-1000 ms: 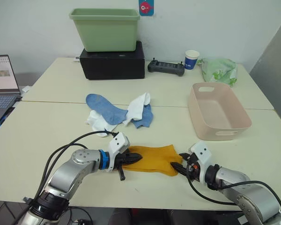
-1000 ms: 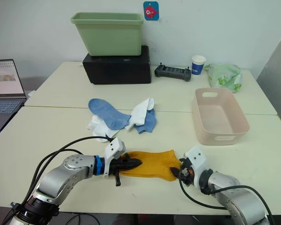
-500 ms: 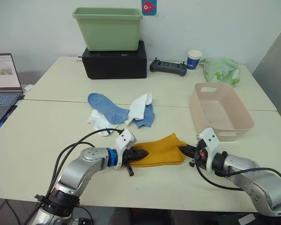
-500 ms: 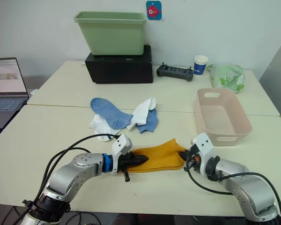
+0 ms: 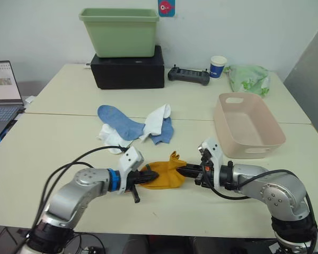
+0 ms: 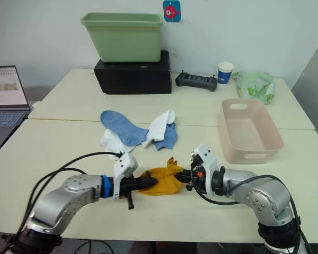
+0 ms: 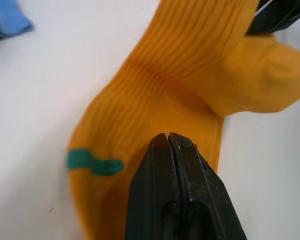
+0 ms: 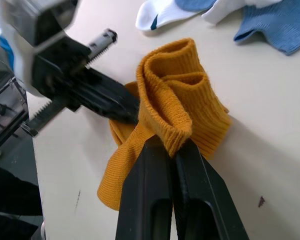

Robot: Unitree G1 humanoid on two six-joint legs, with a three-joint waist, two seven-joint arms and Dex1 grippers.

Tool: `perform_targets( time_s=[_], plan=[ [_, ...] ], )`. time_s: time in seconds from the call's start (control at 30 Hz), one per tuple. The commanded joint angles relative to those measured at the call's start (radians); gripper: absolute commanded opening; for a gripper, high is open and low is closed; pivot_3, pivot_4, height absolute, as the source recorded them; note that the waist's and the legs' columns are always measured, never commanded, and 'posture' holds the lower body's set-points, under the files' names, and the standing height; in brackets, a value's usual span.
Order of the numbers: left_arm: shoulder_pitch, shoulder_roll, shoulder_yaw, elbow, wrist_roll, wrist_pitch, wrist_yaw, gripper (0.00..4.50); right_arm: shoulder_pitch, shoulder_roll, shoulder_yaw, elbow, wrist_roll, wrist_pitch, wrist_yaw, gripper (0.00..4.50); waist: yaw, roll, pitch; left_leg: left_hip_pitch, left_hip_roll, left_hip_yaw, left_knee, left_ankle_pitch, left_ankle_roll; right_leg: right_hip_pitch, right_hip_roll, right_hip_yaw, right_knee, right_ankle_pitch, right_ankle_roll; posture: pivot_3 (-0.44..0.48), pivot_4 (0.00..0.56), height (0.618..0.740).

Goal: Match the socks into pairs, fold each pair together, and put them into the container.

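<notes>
Both tools, left tool (image 5: 148,179) and right tool (image 5: 186,170), clamp the yellow socks (image 5: 163,174) at lower centre of the bench (image 5: 53,153), mid-fold; next, you should lay the cuff flat.

Near the table's (image 5: 53,153) front edge, the left gripper (image 5: 148,180) pins one end of the yellow socks (image 5: 161,175); the right gripper (image 5: 184,170), at their 3 o'clock, pinches the bunched, raised cuff end. At the socks' 11 o'clock lie the blue and white socks (image 5: 135,126). The pink container (image 5: 246,127) sits at their 2 o'clock.
</notes>
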Motion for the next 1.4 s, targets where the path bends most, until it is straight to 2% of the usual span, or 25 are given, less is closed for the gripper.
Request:
perform_targets(
  time_s=[0.03,0.23,0.47,0.57,0.67,0.9,1.0,1.03,1.13,1.2,1.4],
  plan=[
    [0.025,0.001,0.008,0.024,0.013,-0.025,0.006,0.0,-0.028,0.004,0.001,-0.001,0.028,0.016,0.008,0.02,0.002,0.0,0.0,0.0,0.0,0.0,0.0,0.0,0.0,0.0,0.0,0.0,0.0,0.0,0.0,0.0,0.15,0.73],
    [0.03,-0.028,-0.043,0.119,0.064,-0.082,0.008,0.0,-0.089,0.075,0.057,0.051,0.023,0.04,-0.013,0.02,0.003,0.0,0.0,0.0,0.0,0.0,0.0,0.0,0.0,0.0,0.0,0.0,0.0,0.0,0.0,0.0,0.15,0.73],
    [0.044,-0.029,-0.021,0.107,0.053,-0.088,0.009,0.0,-0.125,0.165,0.19,0.198,-0.095,-0.043,-0.038,0.02,0.005,0.001,0.0,0.0,0.0,0.001,0.0,0.0,0.0,0.0,-0.001,0.0,0.0,0.0,0.0,0.0,0.15,0.73],
    [0.074,-0.017,0.04,0.073,0.02,-0.072,0.022,0.0,-0.142,0.186,0.181,0.216,-0.115,-0.071,-0.041,0.79,0.003,0.001,0.0,0.0,0.0,0.001,0.0,0.0,0.0,-0.001,-0.001,0.0,0.0,0.0,0.0,0.0,0.15,0.73],
    [0.116,-0.016,0.132,0.026,-0.046,-0.029,0.042,0.0,-0.16,0.183,0.139,0.159,-0.075,-0.035,-0.03,1.78,-0.001,0.001,0.0,0.0,0.001,0.0,-0.001,0.0,0.0,-0.001,0.0,0.0,0.0,0.0,0.0,0.0,0.15,0.73],
    [0.183,-0.059,0.32,-0.05,-0.199,0.086,0.138,0.0,-0.179,0.15,0.074,0.061,0.008,0.023,0.001,4.31,-0.007,0.001,0.001,0.0,0.001,-0.001,-0.001,0.0,0.0,-0.002,0.0,-0.001,0.0,0.0,0.0,0.0,0.15,0.73],
    [0.202,-0.079,0.452,-0.068,-0.277,0.123,0.197,0.0,-0.174,0.091,0.085,0.05,-0.037,-0.06,0.041,4.31,-0.008,0.0,0.002,0.0,0.001,0.0,-0.001,0.0,0.0,-0.001,0.0,0.0,0.0,0.0,0.0,0.0,0.15,0.73],
    [0.197,-0.073,0.484,-0.064,-0.286,0.122,0.207,0.0,-0.169,0.079,0.096,0.059,-0.065,-0.097,0.042,4.13,-0.008,-0.001,0.002,0.0,0.001,0.0,-0.001,0.0,0.0,-0.001,0.0,0.0,0.0,0.0,0.0,0.0,0.15,0.73],
    [0.16,-0.017,0.517,-0.071,-0.309,0.12,0.177,0.0,-0.158,0.025,0.174,0.087,-0.171,-0.225,0.07,3.27,-0.007,-0.001,0.003,0.0,0.001,0.0,-0.001,0.0,0.0,-0.002,0.0,-0.001,0.0,0.0,0.0,0.0,0.15,0.73],
    [0.142,0.03,0.493,-0.094,-0.31,0.113,0.136,0.0,-0.148,-0.001,0.224,0.102,-0.222,-0.291,0.097,2.57,-0.007,-0.001,0.003,0.0,0.001,-0.001,-0.001,0.0,0.0,-0.002,0.0,-0.001,0.0,0.0,0.0,0.0,0.15,0.73],
    [0.079,0.125,0.303,-0.185,-0.277,0.077,0.015,0.0,-0.144,0.005,0.322,0.178,-0.333,-0.428,0.144,0.27,-0.008,-0.001,0.004,0.0,0.0,0.002,-0.002,0.0,0.0,-0.002,-0.001,0.001,-0.001,0.0,0.0,0.0,0.15,0.73]
  ],
)
